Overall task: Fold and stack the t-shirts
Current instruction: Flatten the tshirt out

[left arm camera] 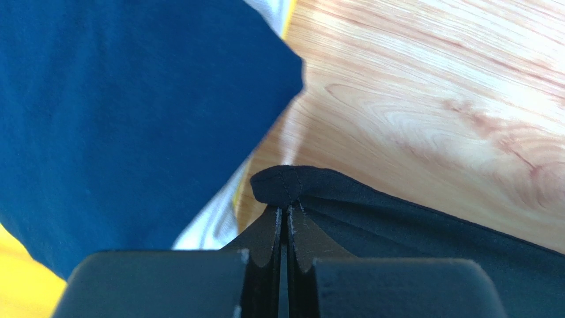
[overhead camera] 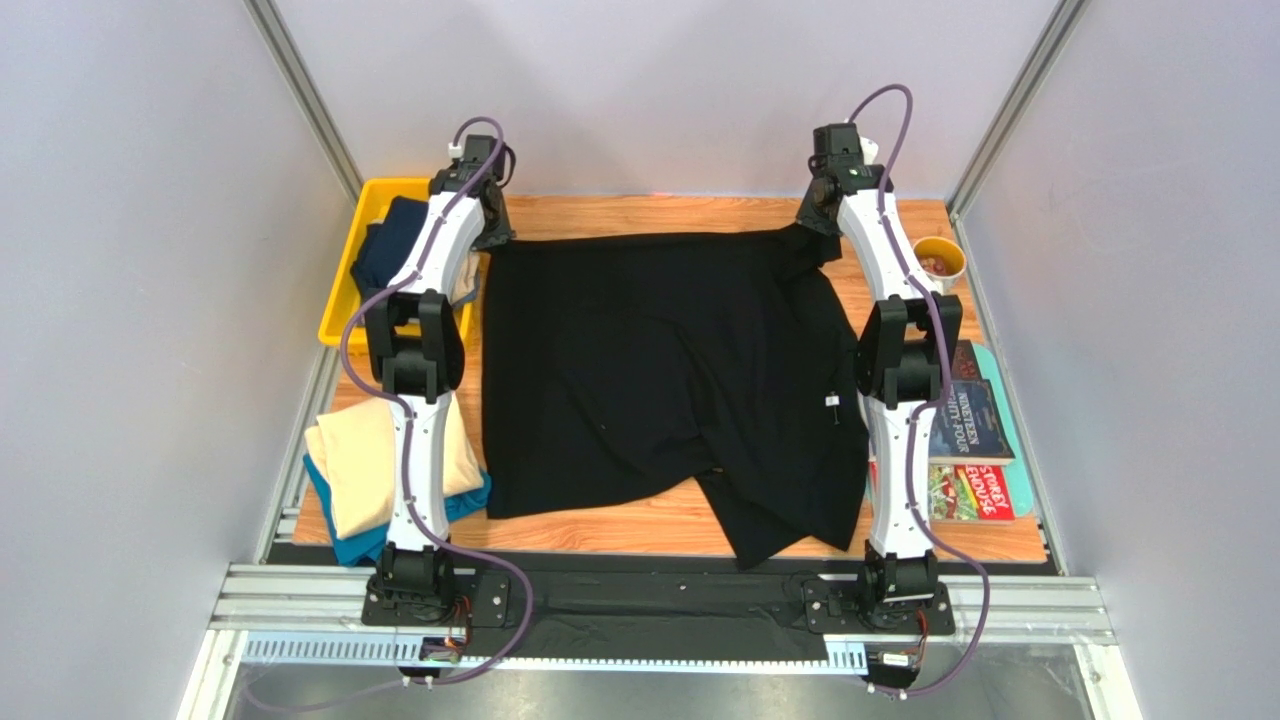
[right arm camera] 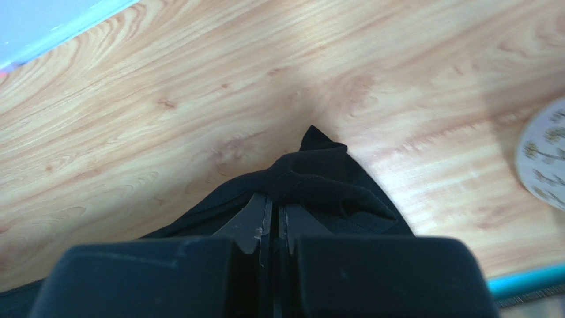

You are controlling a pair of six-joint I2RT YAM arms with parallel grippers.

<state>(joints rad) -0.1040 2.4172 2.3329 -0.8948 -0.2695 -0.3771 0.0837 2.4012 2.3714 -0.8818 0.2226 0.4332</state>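
- Evidently, left gripper (left arm camera: 285,211) is clamped on one far corner of the large plain black cloth t-shirt (overhead camera: 661,375).
- Opposite, right gripper (right arm camera: 273,202) pinches the other corner, presumably to spread it flat for folding.

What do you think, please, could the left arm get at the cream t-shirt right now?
Probably not: the left tool is shut on the black t-shirt; the cream t-shirt lies by the arm's base.

The left arm (overhead camera: 421,450) hid part of the cream shirt (overhead camera: 353,462); the teal shirt (overhead camera: 350,543) beneath showed only edges. Contents of the yellow cup (overhead camera: 920,258), perhaps food, were unreadable.
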